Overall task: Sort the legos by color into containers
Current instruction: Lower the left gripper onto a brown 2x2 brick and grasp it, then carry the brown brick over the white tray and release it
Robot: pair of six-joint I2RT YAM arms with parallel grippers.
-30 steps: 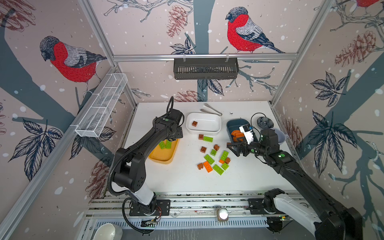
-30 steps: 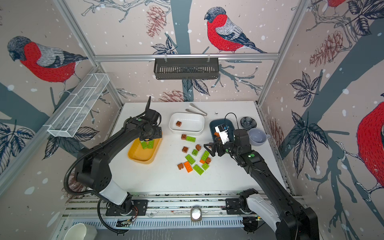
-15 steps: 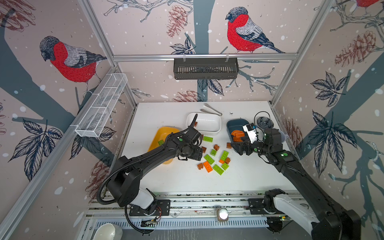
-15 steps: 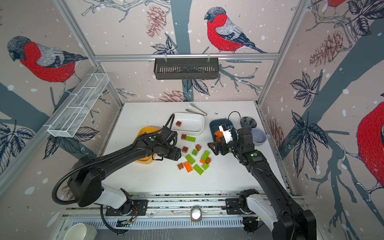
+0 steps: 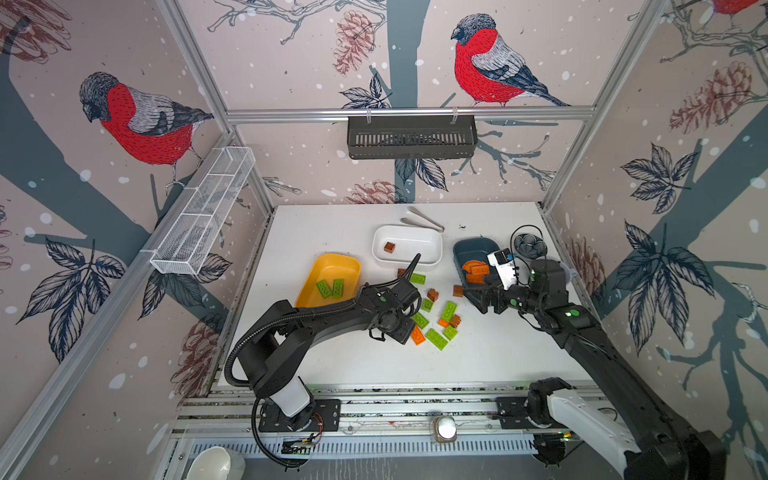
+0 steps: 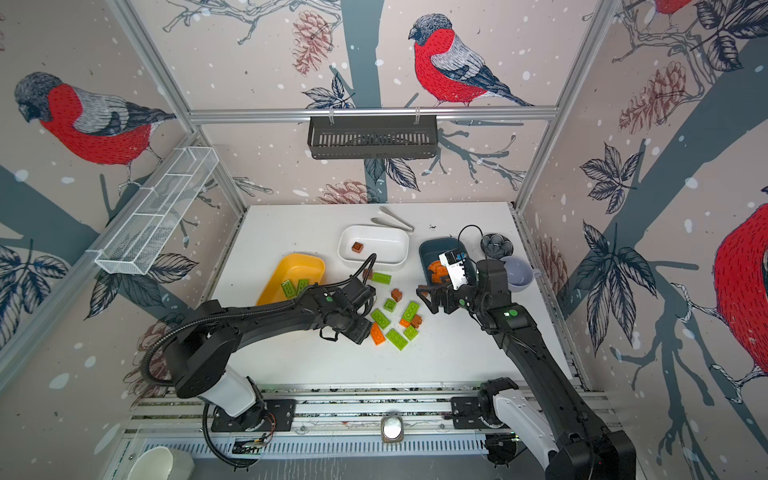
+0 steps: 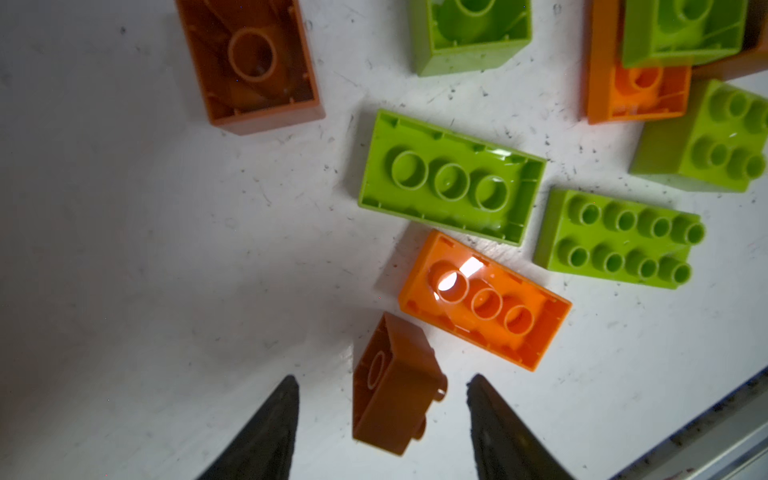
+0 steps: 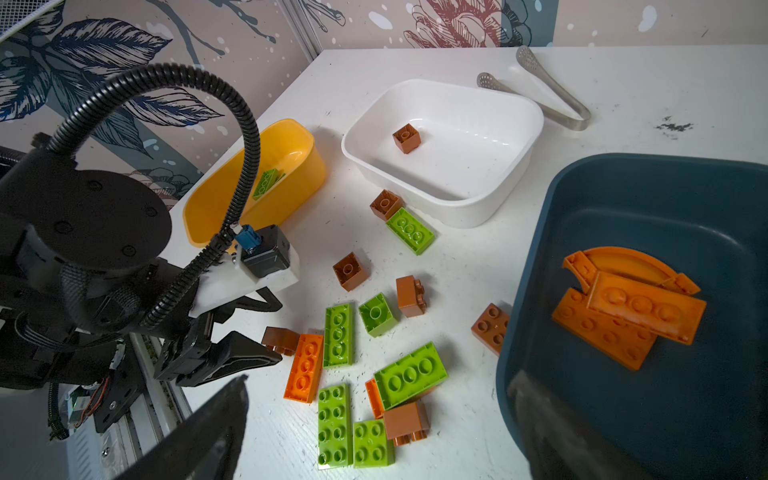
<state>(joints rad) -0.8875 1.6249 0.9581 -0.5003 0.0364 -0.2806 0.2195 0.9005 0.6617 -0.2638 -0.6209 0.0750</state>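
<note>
Loose legos (image 5: 436,320) in green, orange and brown lie mid-table. My left gripper (image 7: 382,386) is open and low at the pile's near left edge. A brown brick (image 7: 395,386) lies on its side between the fingers (image 7: 282,419), with a gap on each side. The right wrist view shows that brick (image 8: 280,337) beside the left fingers. The yellow container (image 5: 332,257) holds two green plates (image 5: 331,287). The white container (image 5: 407,230) holds one brown cube (image 5: 389,247). The teal container (image 5: 465,249) holds orange pieces (image 8: 627,307). My right gripper (image 5: 488,301) hangs open and empty at its near rim.
Metal tongs (image 5: 422,219) lie behind the white tub. A flower-patterned dish (image 5: 528,243) and a grey mug (image 6: 517,270) stand at the right edge behind my right arm. A black basket (image 5: 411,137) hangs on the back wall and a wire shelf (image 5: 203,216) on the left wall.
My left arm swung from over the yellow tub to the pile's near left edge, and its jaws narrowed around the brown brick. The right gripper shifted slightly and stayed open.
</note>
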